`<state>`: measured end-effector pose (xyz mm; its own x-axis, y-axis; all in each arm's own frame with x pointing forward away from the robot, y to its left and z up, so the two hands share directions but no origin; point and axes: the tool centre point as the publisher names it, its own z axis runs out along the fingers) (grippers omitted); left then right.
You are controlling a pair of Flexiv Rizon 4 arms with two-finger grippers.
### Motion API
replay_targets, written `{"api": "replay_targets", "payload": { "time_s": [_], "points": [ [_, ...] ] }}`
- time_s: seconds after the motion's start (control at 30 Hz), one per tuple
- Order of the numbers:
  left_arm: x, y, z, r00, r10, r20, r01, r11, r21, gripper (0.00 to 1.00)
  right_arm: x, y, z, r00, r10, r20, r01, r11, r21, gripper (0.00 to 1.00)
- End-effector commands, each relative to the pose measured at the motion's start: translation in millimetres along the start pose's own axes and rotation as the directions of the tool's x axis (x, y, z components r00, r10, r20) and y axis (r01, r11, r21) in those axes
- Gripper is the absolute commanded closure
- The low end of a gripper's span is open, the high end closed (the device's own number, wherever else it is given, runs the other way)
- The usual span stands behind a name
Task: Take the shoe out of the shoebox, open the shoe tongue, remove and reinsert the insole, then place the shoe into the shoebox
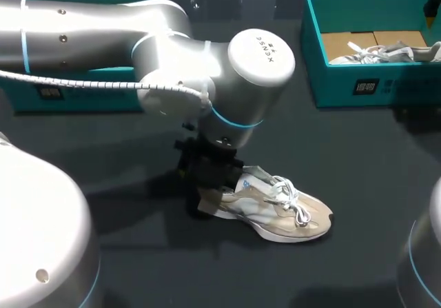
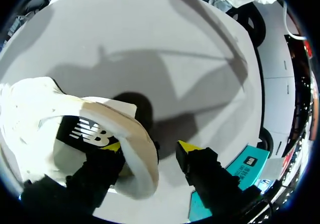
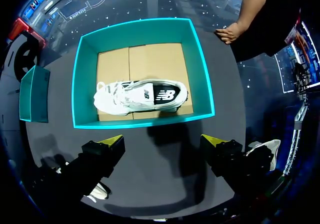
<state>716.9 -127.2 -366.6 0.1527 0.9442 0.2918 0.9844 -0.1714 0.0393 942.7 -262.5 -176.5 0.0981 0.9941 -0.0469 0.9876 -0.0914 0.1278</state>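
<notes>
The left gripper (image 2: pixel 149 147) is straddling the padded heel of the beige mesh shoe (image 1: pixel 282 217), fingers apart. The right gripper (image 3: pixel 165 140) is gaping wide.

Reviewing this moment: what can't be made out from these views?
Head view: the left arm covers the left claw and the heel of the shoe, so the grip is unseen there.
Left wrist view: the shoe's toe and laces are cut off by the black rim.
Head view: the right claw is almost wholly cut off at the picture's edge.
</notes>
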Motion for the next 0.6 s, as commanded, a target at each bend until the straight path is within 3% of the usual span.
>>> {"api": "replay_targets", "payload": {
  "time_s": [0.03, 0.2, 0.37, 0.6],
  "points": [
    [25.4, -4.6, -29.6, 0.997, -0.021, 0.079, 0.021, 1.0, -0.001, 0.0, 0.3, -1.1, -0.3, 1.0, 0.001, 0.001, -0.001, 1.0, -0.002, 0.0],
    [48.1, -9.0, -64.0, 0.978, -0.13, 0.164, 0.118, 0.99, 0.077, 0.0, 0.3, -1.1, -0.3, 1.0, 0.001, 0.001, -0.001, 1.0, -0.002, 0.0],
    [76.4, -18.9, -79.8, 0.937, -0.303, 0.175, 0.244, 0.923, 0.296, 0.0, 0.3, -1.1, -0.3, 1.0, 0.001, 0.001, -0.001, 1.0, -0.002, 0.0],
    [76.4, -18.9, -79.8, 0.937, -0.303, 0.175, 0.244, 0.923, 0.296, 0.0, 0.3, -1.1, -0.3, 1.0, 0.001, 0.001, -0.001, 1.0, -0.002, 0.0]
  ]
}}
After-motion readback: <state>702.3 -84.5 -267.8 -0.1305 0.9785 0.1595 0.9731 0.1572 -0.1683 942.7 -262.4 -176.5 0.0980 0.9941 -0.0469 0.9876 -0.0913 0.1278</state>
